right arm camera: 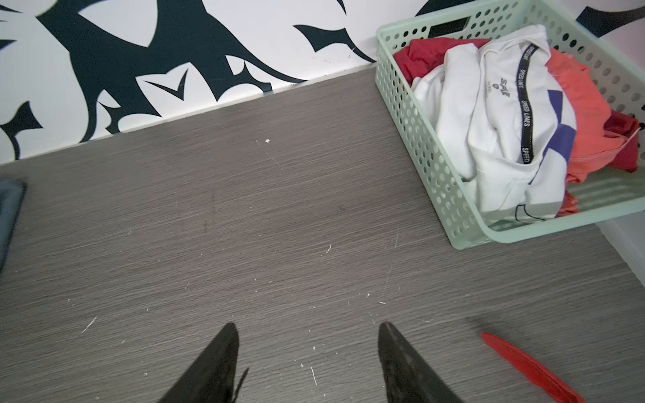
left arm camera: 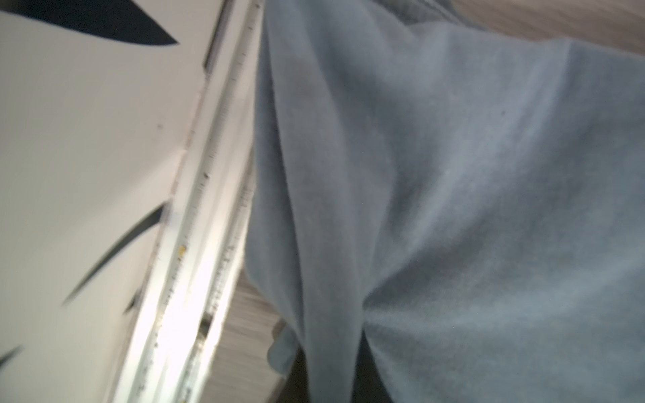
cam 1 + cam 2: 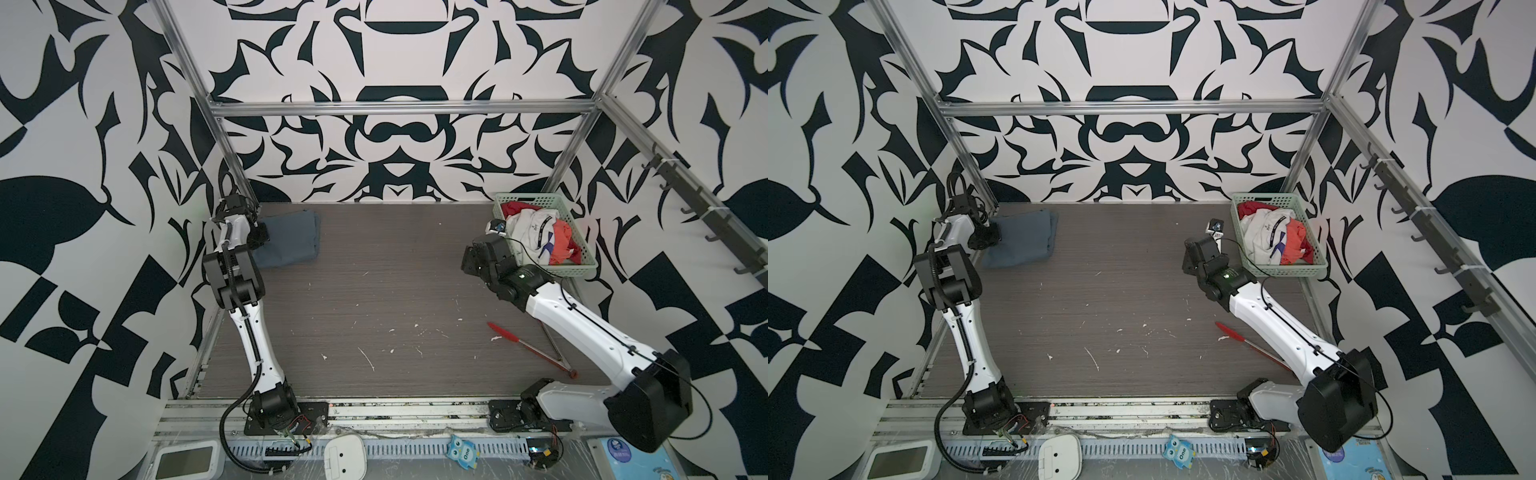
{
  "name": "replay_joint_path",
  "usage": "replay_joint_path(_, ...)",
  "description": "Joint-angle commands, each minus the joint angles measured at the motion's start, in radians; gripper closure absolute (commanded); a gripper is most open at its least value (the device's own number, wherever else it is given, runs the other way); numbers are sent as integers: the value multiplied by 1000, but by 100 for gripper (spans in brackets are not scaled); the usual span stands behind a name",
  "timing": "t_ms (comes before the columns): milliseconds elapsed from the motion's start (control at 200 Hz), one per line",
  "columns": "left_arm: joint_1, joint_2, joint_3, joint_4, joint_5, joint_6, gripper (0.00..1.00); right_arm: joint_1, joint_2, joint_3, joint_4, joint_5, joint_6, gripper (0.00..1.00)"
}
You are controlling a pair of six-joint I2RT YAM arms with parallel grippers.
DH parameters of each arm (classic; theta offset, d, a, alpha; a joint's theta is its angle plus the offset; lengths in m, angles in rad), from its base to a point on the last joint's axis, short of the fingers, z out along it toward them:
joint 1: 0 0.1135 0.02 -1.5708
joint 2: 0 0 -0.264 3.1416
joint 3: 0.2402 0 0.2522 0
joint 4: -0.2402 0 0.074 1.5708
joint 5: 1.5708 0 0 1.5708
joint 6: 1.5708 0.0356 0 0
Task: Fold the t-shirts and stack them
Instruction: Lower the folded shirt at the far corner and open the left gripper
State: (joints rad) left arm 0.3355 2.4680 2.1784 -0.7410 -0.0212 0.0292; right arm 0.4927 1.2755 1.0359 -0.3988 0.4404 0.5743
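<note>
Slate blue-grey t-shirt (image 3: 291,243) lies folded into a rough rectangle at the far left corner of the bench (image 3: 374,299), visible in both top views (image 3: 1025,241), with its left edge just beside the metal frame rail (image 2: 195,244). The left end effector (image 3: 258,237) sits at that edge with its jaws together, clamped on a fold of the cloth. In the left wrist view the fabric gathers into long creases that converge on the pinch, and the fingers are mostly hidden beneath it.

Well apart, at the far right corner, a pale green basket (image 3: 536,196) holds the other shirts in a crumpled heap. A white t-shirt (image 1: 495,115) with a dark lettered stripe is on top, a red-orange t-shirt (image 1: 586,115) lies beside and partly under it, and a darker red garment (image 1: 429,52) shows at the far end.

The right end effector (image 1: 307,326) hangs over bare bench near the basket, jaws apart, with nothing between the fingers (image 1: 394,356). Red-tipped tongs (image 3: 505,332) lie flat on the bench beside the right arm.
</note>
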Motion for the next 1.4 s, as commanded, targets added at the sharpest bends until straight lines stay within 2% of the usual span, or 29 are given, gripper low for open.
replay_joint_path(0, 3, 31, 83, -49, 28, 72, 100, -3, 20, 52, -15, 35, -6, 33)
replay_joint_path(200, 4, 56, 130, -15, 32, 107, 100, -6, 53, 63, -13, 30, -2, 33)
replay_joint_path(440, 4, 115, 211, -13, 50, 65, 100, -7, 44, 67, -30, 43, -1, 33)
replay_joint_path(580, 5, 107, 185, -8, 27, 40, 100, -8, 30, 57, -40, 51, 5, 33)
replay_joint_path(710, 5, 59, 92, 16, -17, 23, 99, -8, 17, 40, -40, 50, 15, 34)
replay_joint_path(765, 4, 41, 53, 43, -8, 23, 89, -8, 11, 31, -37, 48, 19, 34)
replay_joint_path(850, 4, 36, 65, 29, 3, 14, 83, -8, 2, 26, -40, 38, 21, 34)
replay_joint_path(890, 4, 26, 68, 28, 1, -1, 73, -8, -4, 23, -45, 35, 25, 34)
replay_joint_path(935, 4, 4, 49, 46, -14, -15, 56, -8, -15, 19, -48, 32, 29, 34)
replay_joint_path(965, 4, -17, 27, 66, -28, -25, 49, -8, -26, 14, -50, 31, 31, 34)
replay_joint_path(1060, 4, -94, -55, 139, -70, -42, 34, -8, -67, -14, -58, 35, 46, 34)
replay_joint_path(1215, 3, -233, -206, 238, -127, -57, 16, -8, -144, -65, -60, 41, 70, 34)
replay_joint_path(1275, 3, -302, -285, 293, -123, -57, 0, -8, -163, -75, -66, 42, 71, 34)
replay_joint_path(1350, 2, -385, -370, 354, -103, -58, 0, -8, -175, -79, -72, 37, 63, 33)
replay_joint_path(1395, 2, -425, -396, 358, -78, -68, 0, -8, -176, -77, -74, 35, 56, 27)
